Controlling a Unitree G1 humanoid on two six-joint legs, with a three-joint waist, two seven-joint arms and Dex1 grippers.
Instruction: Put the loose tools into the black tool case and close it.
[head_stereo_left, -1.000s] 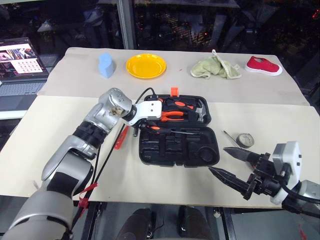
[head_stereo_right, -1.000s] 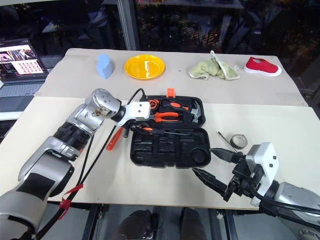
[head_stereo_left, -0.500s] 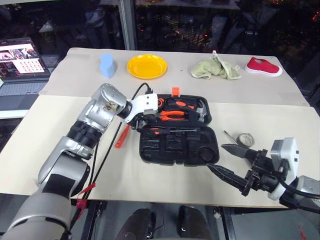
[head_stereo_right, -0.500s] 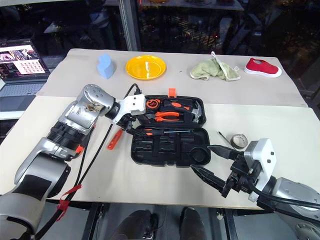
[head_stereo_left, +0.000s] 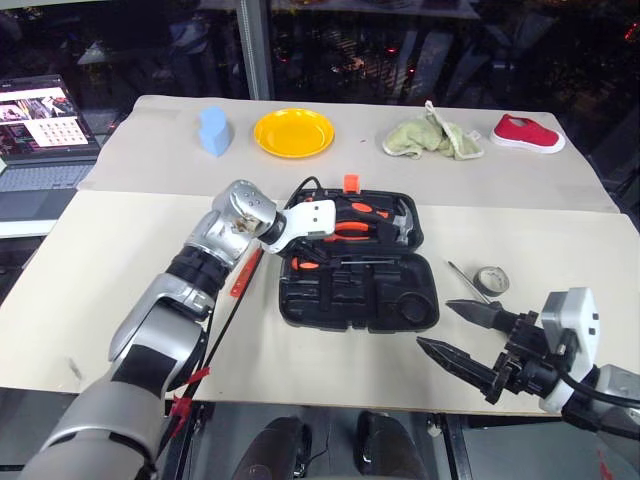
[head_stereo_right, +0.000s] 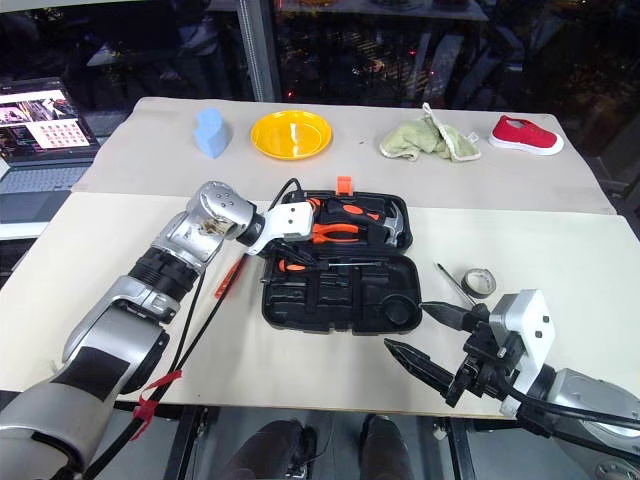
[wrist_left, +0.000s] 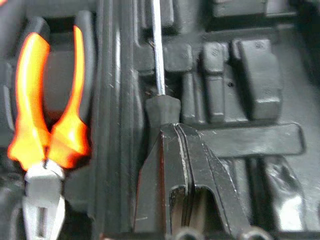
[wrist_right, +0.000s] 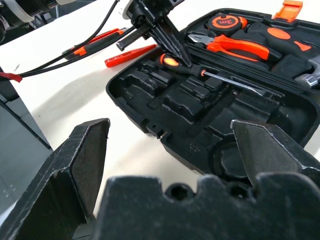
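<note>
Both eye views are looking forward and down from the head over the table (head_stereo_left: 120, 290), sharing the open black tool case (head_stereo_left: 357, 292). The left wrist view is sitting very close above the case's recesses, while the right wrist view is facing the case from its near edge.

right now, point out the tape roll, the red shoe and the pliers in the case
small grey tape roll (head_stereo_left: 490, 280), left eye view, on its grey ring.
red shoe (head_stereo_left: 527, 132), left eye view, on the middle of its red upper.
orange-handled pliers (wrist_right: 235, 47), right wrist view, on an orange handle.
</note>
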